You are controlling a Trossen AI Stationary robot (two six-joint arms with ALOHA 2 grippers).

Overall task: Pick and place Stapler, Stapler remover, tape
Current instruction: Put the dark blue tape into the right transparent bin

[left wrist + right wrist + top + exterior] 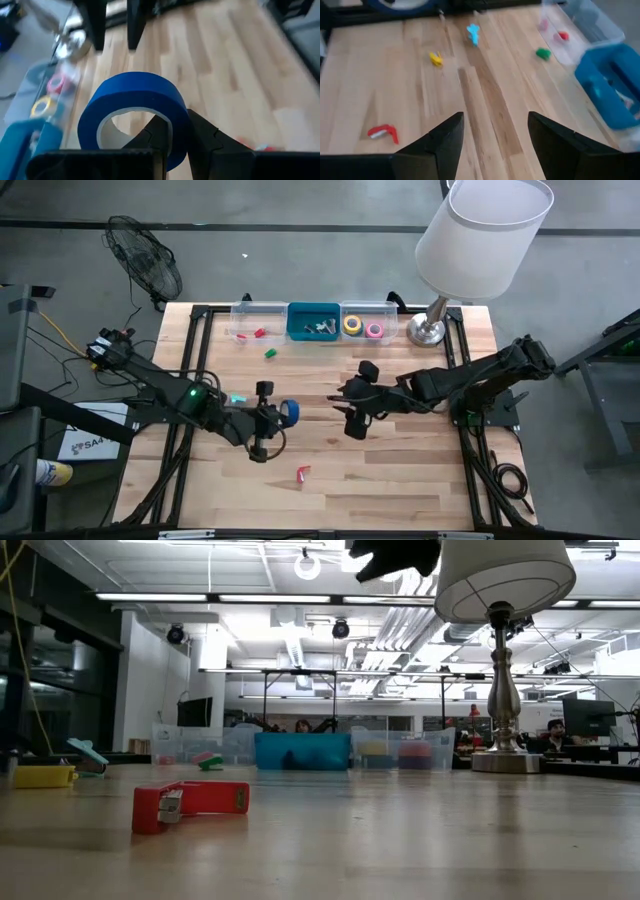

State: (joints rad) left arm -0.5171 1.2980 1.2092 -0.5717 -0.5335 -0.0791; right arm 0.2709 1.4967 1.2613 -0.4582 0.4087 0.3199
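My left gripper [278, 417] is over the table's middle, shut on a blue tape roll [289, 412] that fills the left wrist view [135, 107]. My right gripper [347, 402] hangs open just right of it, above bare wood [495, 135]. A yellow tape roll [352, 325] and a pink one [374, 331] lie in the clear bin at the far edge. A small red stapler [303, 473] lies flat on the table near the front and shows close in the low view [190, 805]. My left gripper holds the blue tape roll by its wall on the side nearest the wrist [175, 142]. One finger [155, 135] is inside the open centre and the other [202, 137] is outside. The roll sticks out beyond the fingertips. No part of it shows resting on the table.
A blue bin [313, 321] sits between two clear bins [258, 320] along the far edge, with a lamp [430, 330] to their right. Small green [270, 353], teal [237, 397] and yellow [436, 59] pieces lie scattered on the wood. Open wood lies toward the near edge.
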